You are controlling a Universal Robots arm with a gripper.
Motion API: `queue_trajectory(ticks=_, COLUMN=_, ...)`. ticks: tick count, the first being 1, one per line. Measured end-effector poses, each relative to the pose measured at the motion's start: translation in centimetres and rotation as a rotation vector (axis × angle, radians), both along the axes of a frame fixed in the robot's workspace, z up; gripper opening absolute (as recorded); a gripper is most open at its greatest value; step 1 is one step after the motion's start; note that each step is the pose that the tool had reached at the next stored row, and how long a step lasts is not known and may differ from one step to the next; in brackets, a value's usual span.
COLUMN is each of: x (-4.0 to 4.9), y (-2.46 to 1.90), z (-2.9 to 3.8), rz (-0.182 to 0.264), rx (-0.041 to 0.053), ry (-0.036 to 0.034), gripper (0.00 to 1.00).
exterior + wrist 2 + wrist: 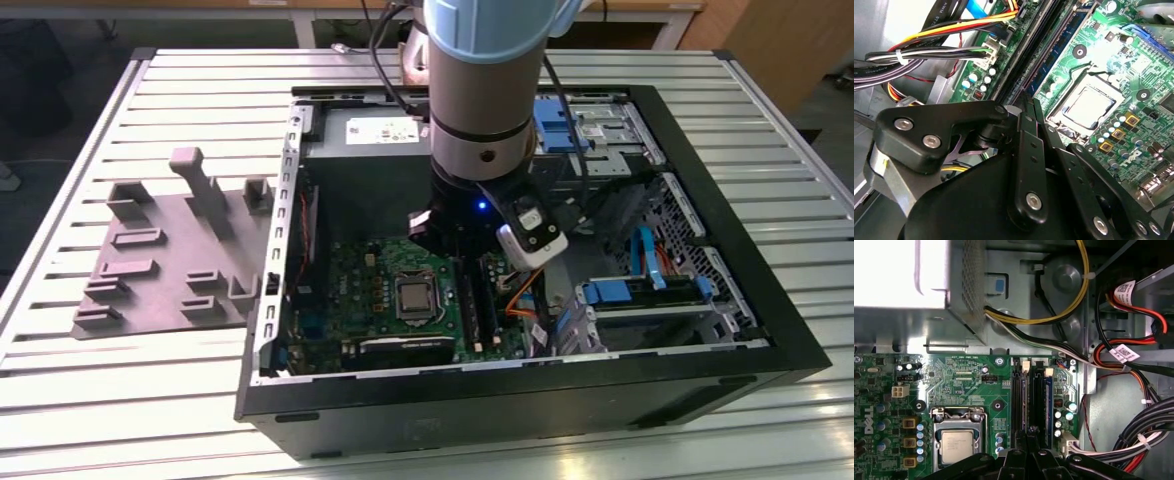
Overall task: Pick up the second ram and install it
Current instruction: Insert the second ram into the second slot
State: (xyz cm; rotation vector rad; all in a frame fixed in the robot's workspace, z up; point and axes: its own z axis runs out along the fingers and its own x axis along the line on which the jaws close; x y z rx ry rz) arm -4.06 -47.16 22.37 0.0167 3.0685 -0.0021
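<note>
1. A black computer case [747, 330] lies open on a ribbed metal surface [80, 390].
2. Inside the case is a green board [347, 290] with a shiny square chip [416, 297] in the middle.
3. A grey power box [367, 150] sits at the far end of the case. Bundles of coloured wires [1134, 350] run beside the board.
4. Blue drive holders [627, 292] sit in the case on the exterior view's right.
5. The robot arm [487, 90] reaches down into the case, and its tool [467, 245] is low over the long slots [1033, 395] next to the chip.
6. In the second wrist view the tool's black fingers [1026, 150] stand close together, just above the slots. A thin dark edge shows between them, but I cannot tell if they are clamped on something or just pressed together.
7. The second ram [1046, 400] looks like the dark thin stick standing in the slots right under the tool. Another dark stick [1023, 397] stands in a slot just beside it. I cannot tell if the stick is pushed all the way in.
8. A grey plastic tray [160, 260] with slots lies on the surface outside the case, on the exterior view's left, well apart from the tool.
</note>
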Motion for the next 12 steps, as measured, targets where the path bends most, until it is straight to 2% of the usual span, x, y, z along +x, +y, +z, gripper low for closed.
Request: queue_trajectory(ticks=12, x=0.04, y=0.0, z=-0.26, rz=-0.006, rx=-0.0002, ry=0.0001, gripper=0.12)
